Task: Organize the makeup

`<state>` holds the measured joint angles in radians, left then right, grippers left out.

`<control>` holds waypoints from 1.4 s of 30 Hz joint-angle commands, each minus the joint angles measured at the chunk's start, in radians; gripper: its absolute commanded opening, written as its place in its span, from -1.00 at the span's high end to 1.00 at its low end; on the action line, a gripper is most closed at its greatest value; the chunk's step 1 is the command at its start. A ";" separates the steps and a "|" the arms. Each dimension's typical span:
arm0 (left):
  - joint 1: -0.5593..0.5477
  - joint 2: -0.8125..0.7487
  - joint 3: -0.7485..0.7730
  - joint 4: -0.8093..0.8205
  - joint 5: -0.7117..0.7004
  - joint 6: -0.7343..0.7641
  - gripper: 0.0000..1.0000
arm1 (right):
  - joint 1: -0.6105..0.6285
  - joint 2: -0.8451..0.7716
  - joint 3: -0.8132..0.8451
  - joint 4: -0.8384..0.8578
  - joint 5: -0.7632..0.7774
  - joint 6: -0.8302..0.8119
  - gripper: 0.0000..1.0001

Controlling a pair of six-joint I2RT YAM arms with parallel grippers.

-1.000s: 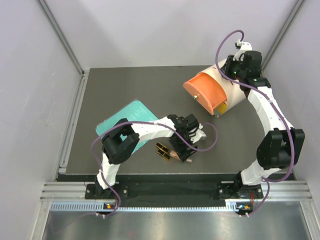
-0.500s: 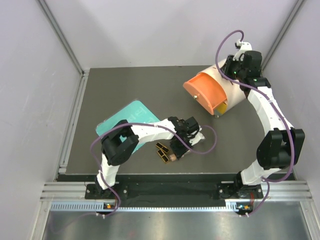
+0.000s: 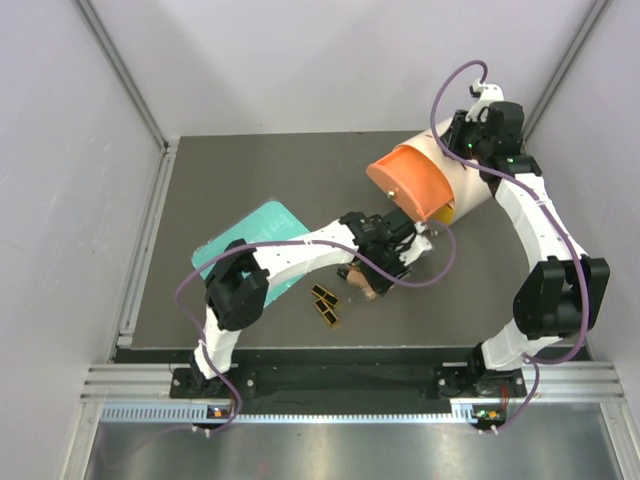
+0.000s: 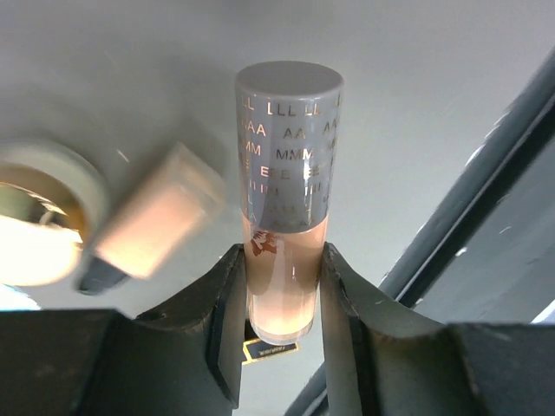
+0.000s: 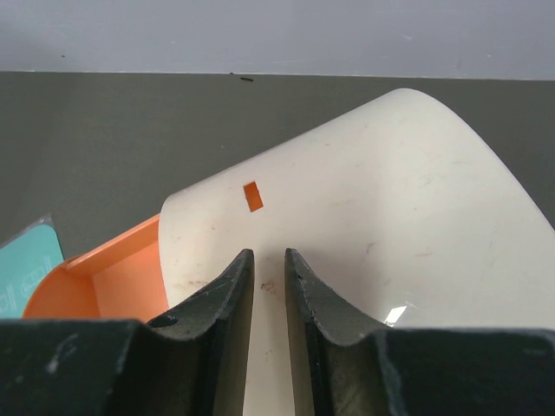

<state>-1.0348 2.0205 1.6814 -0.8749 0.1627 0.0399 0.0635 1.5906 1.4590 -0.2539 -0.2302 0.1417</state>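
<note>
1. The job looks to be in its early part. Your left pincer (image 4: 279,290) has one peach tube (image 4: 282,199) in hand. No other piece can be seen put away.
2. Left to do, as far as the views show:
   - The second tube (image 4: 152,221) lies flat on the bench (image 4: 130,69).
   - The round compact (image 4: 35,217) sits on the bench too.
   - The black palettes (image 3: 325,303) lie loose near the bench's front edge.
3. The teal tray (image 3: 250,235) shows no makeup on its visible part. You can see only partly inside the orange drawer (image 3: 405,180) of the white drum (image 3: 470,190), so its full contents are unknown.
4. Left pincer: its jaws are closed down to the tube's width and clamp the peach lower half. The grey lettered cap points up towards the wrist camera.
5. In the left wrist view the second tube lies at 9 o'clock of the held one, near it but apart. The compact is further out, also at 9 o'clock. A palette peeks out at 6 o'clock, below the jaws.
6. In the top view the palettes lie at about 7 o'clock of the left wrist. The drawer front stands near it at 12 to 1 o'clock.
7. Right pincer (image 5: 267,260): its jaws are drawn almost together, with only a narrow slit between them. Nothing is visible in the slit. The pincer sits at the drum's curved white wall, at the far side from the drawer.
</note>
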 commanded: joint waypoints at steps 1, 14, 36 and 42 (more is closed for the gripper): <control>-0.007 -0.059 0.153 -0.019 0.030 -0.023 1.00 | 0.009 0.043 -0.078 -0.268 0.002 -0.008 0.55; -0.005 -0.120 0.411 0.148 0.055 -0.144 1.00 | 0.009 0.035 -0.094 -0.265 -0.001 -0.008 0.55; 0.222 -0.114 0.314 0.738 0.040 -0.831 1.00 | 0.009 0.008 -0.137 -0.263 -0.001 -0.017 0.55; 0.231 -0.045 0.363 0.749 0.011 -0.945 1.00 | 0.007 0.000 -0.140 -0.263 0.002 -0.019 0.55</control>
<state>-0.7971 1.9476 1.9839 -0.2459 0.1856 -0.7753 0.0635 1.5448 1.3998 -0.2272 -0.2394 0.1387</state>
